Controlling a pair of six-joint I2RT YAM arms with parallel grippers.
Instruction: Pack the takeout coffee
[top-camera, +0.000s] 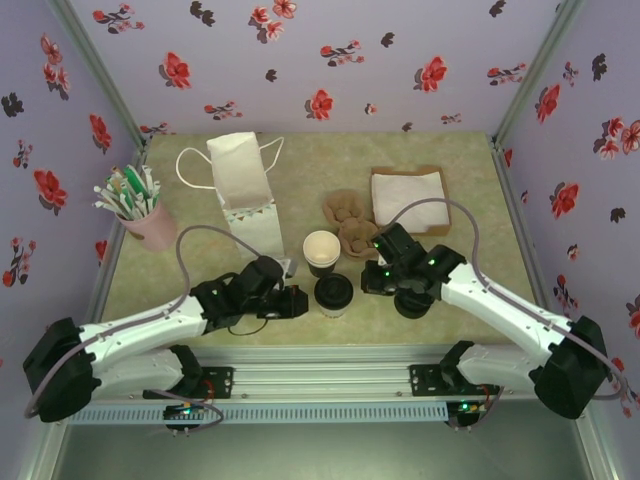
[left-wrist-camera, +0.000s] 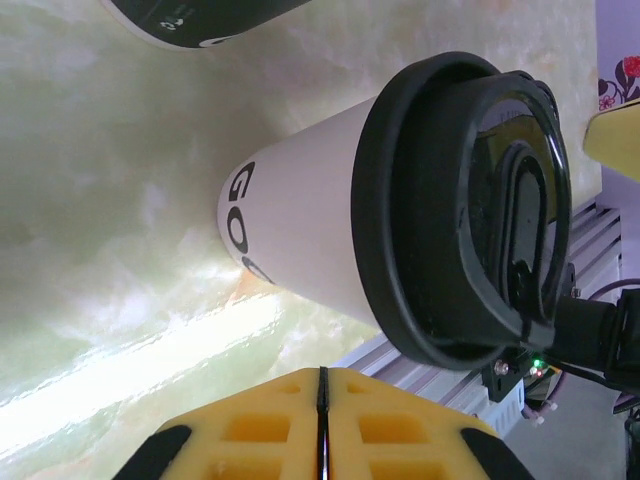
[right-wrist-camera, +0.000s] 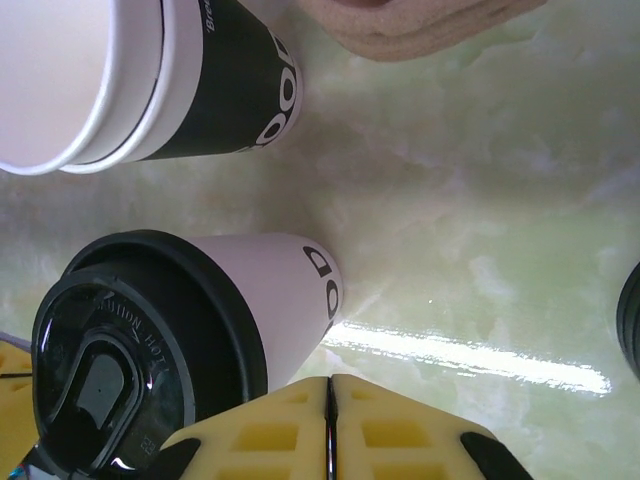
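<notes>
Left end effector (left-wrist-camera: 322, 388) and right end effector (right-wrist-camera: 330, 390), both pressed together, flank the black-lidded, white-walled takeout coffee (top-camera: 333, 293).

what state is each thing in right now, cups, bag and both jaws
takeout coffee cup: upright on the table, black lid on, not held
open paper cup: upright, no lid
white paper bag: standing upright
pink pen cup: upright, holding pens
left jaws: shut, empty, next to the takeout coffee cup
right jaws: shut, empty, next to the takeout coffee cup
</notes>
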